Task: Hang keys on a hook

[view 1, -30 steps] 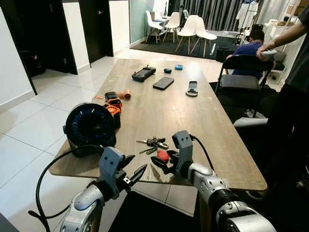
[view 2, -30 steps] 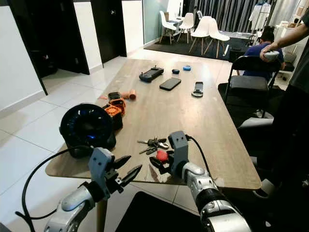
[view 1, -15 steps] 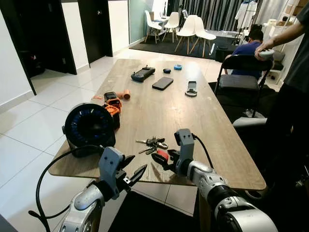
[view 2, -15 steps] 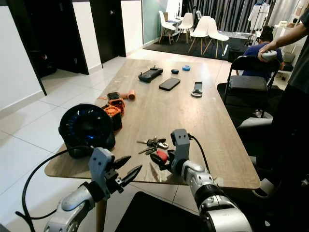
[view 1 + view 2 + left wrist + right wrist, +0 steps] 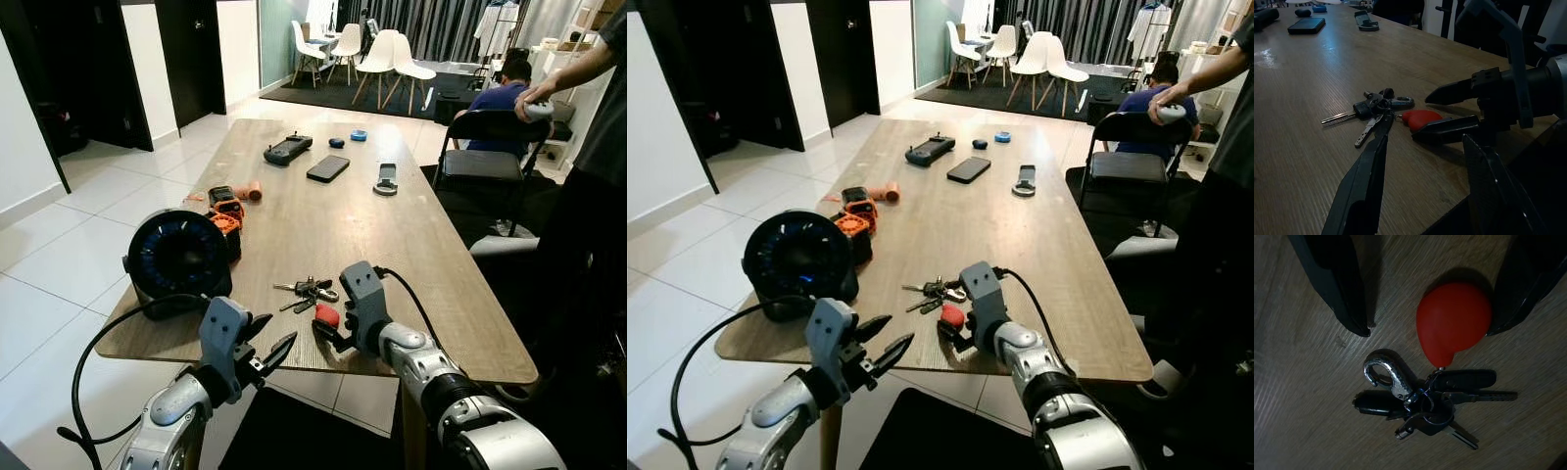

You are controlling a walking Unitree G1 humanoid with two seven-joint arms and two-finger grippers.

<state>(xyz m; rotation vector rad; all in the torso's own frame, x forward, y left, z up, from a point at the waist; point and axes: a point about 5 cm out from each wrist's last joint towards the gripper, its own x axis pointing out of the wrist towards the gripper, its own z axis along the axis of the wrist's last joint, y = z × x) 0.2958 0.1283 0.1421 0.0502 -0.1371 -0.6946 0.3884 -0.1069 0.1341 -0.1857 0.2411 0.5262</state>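
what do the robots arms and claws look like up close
Both arms are silver metal with dark ribbed joints near the wrists. Each carries a grey block-shaped wrist housing and ends in a claw of two long, tapering black fingers: left claw, right claw. A black cable loops from each wrist housing back along its arm.

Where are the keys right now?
The keys lie on the wooden table near its front edge, right of the round black fan, with their red tag between the open right gripper's fingers.
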